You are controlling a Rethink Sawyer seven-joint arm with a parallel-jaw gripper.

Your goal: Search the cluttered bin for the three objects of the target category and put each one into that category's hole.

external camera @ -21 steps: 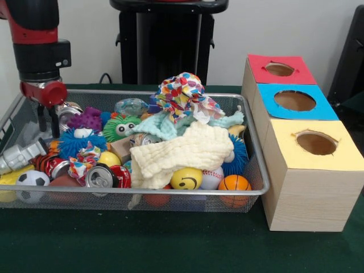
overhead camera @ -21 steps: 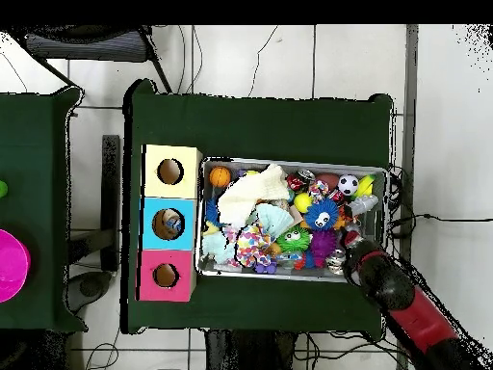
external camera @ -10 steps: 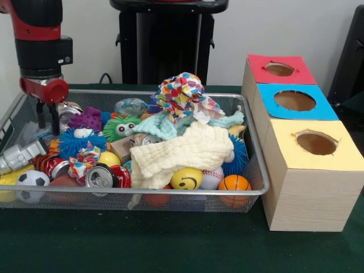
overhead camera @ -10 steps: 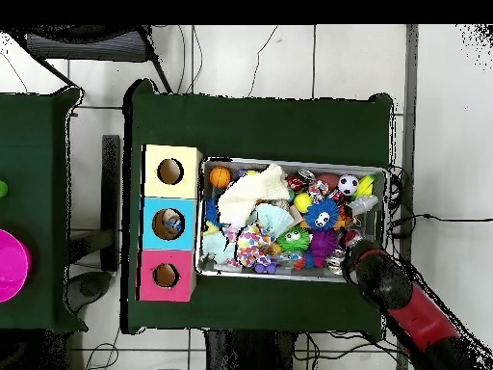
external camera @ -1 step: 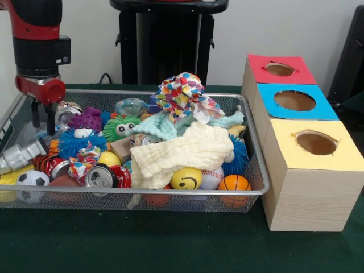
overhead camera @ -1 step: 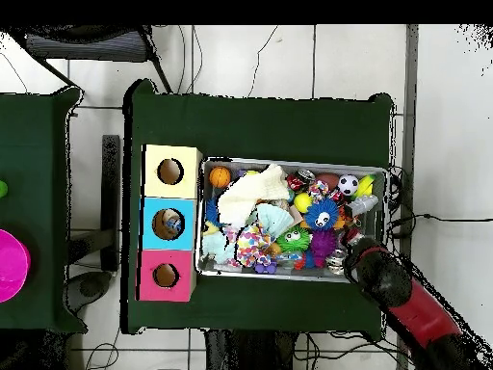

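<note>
Claw [external camera @ -1 step: 43, 116], prongs parted and empty, hovering at frame left; crushed silver can [external camera @ -1 step: 67, 112] lying just right of it.

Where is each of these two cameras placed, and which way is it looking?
Front view: sits across the table, facing the wire bin and the three coloured boxes; the red and black arm comes down at the left.
Overhead view: hangs above, looking straight down; the arm enters from the bottom right.
Both show the bin, the boxes and the cream cloth.
</note>
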